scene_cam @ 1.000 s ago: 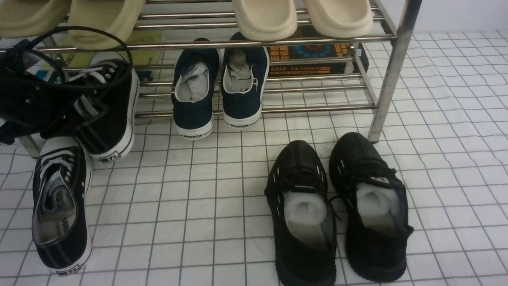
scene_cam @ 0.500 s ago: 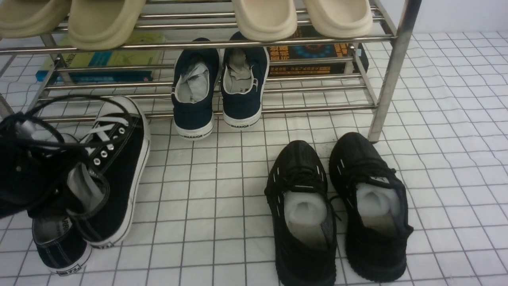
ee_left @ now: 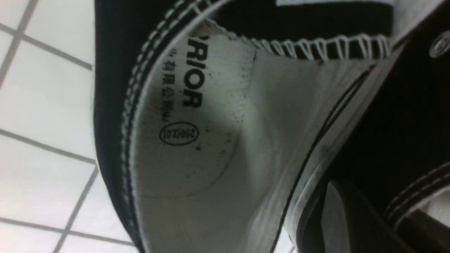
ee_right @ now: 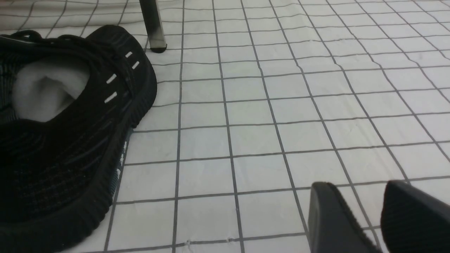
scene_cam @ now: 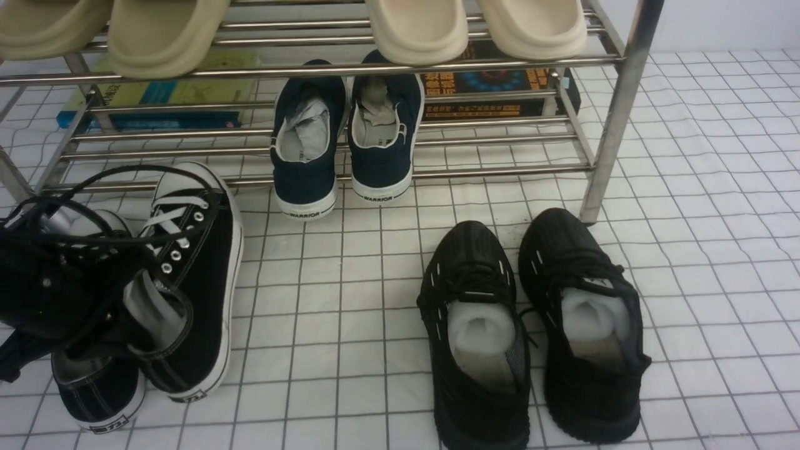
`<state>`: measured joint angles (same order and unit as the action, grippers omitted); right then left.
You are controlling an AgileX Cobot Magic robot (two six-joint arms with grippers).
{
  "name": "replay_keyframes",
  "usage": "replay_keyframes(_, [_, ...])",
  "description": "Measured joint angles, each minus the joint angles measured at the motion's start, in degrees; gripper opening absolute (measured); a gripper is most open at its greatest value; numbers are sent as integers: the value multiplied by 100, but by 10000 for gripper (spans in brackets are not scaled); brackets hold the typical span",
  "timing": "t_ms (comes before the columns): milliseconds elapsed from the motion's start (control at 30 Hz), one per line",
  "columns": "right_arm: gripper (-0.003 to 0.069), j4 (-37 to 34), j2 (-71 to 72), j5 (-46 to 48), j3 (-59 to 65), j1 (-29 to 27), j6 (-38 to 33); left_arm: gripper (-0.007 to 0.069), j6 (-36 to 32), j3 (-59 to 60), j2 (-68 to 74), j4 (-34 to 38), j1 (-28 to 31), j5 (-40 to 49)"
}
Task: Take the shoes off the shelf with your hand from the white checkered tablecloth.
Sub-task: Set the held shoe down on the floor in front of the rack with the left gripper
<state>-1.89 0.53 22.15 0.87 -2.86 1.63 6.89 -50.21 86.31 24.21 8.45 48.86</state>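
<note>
Beige clogs (scene_cam: 165, 37) cropped, left claw (ee_left: 351, 218) blurred

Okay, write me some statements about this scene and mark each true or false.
1. The left gripper is shut on the side of a white-laced black sneaker. True.
2. The navy laceless pair stands on the cloth in front of the rack. False: it rests on the rack's lower tier.
3. Two all-black knit sneakers stand on the checkered cloth. True.
4. The right gripper is gripping a knit sneaker. False: it is open and holds nothing.
5. Cream clogs sit above the navy pair on the rack. True.
</note>
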Motion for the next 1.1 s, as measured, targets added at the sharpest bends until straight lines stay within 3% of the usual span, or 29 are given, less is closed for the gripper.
replay_keyframes(267, [239,0,0,0,0,0,0,16,1166,0,0,-887,-936,-292])
replay_keyframes(533, [239,0,0,0,0,0,0,18,1530,20,-2,-1608,-995,182])
replay_keyframes(867, [239,0,0,0,0,0,0,29,1798,32,-7,-1637,-999,-15])
replay_keyframes(1033, [239,0,0,0,0,0,0,120,1672,28,-12,-1642,-999,-446])
replay_keyframes(1100, [239,0,0,0,0,0,0,217,1488,-23,-81,-1702,-999,-499])
